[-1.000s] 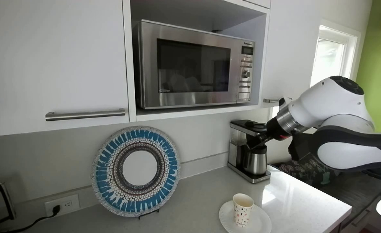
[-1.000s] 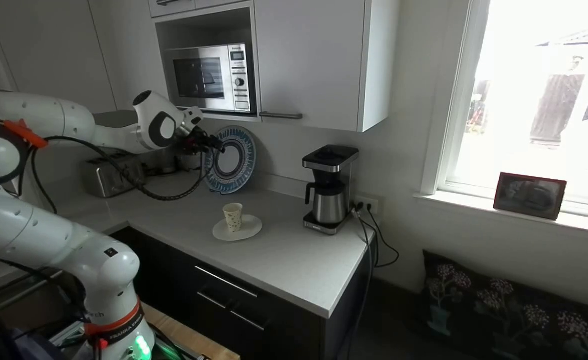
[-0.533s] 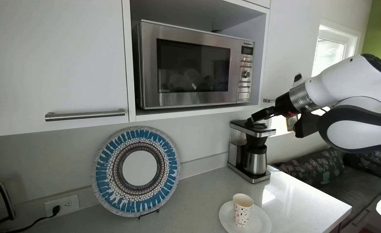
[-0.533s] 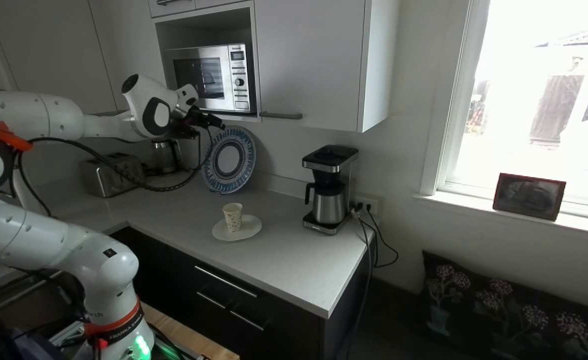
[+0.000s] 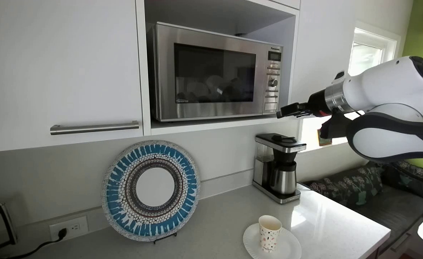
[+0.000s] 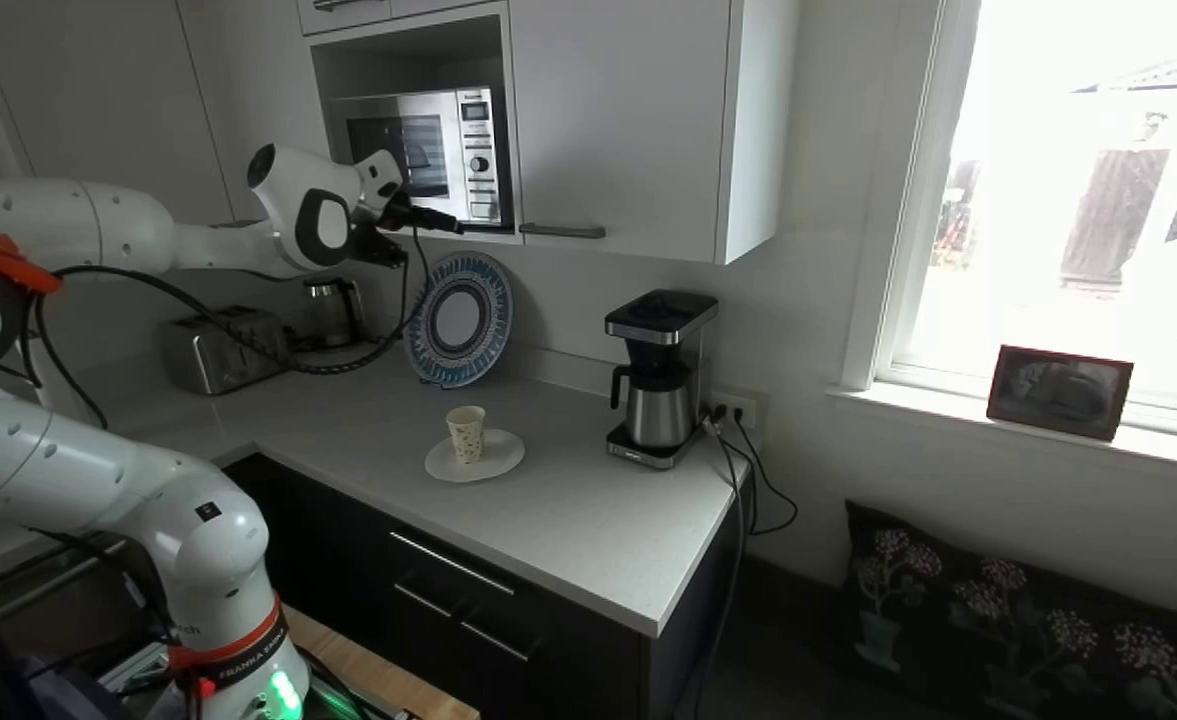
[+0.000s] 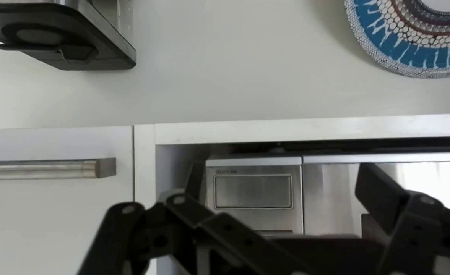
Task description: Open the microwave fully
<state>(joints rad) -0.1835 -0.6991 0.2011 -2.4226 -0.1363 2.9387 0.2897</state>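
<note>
One microwave (image 5: 216, 73), door (image 5: 211, 110) closed, in a white cabinet niche (image 5: 204, 12). One claw (image 7: 282, 175), fingers (image 7: 379, 196) wide apart, in front of the lower button panel (image 5: 269, 78). Holds nothing; contact not discernible. Chief risk: a miss of the blank rectangular button (image 7: 252, 191), probably the door release, from straddling it instead of centring one tip. Second: scrape of a finger on the niche's side wall (image 7: 169, 164), for want of room there. Third: a knock of the freed door against the claw, from standing too close. Fourth: backward slide of the microwave under a hard push.

Materials: brushed steel, flat and reflective; dark glass window (image 5: 207, 68), rectangular; round knob (image 5: 273, 82). Below, on the counter (image 5: 225, 216): coffee maker (image 5: 278, 166), black and steel, squared; speckled cup (image 5: 270, 233), tapered, upright on a white round plate (image 5: 289, 248).
</note>
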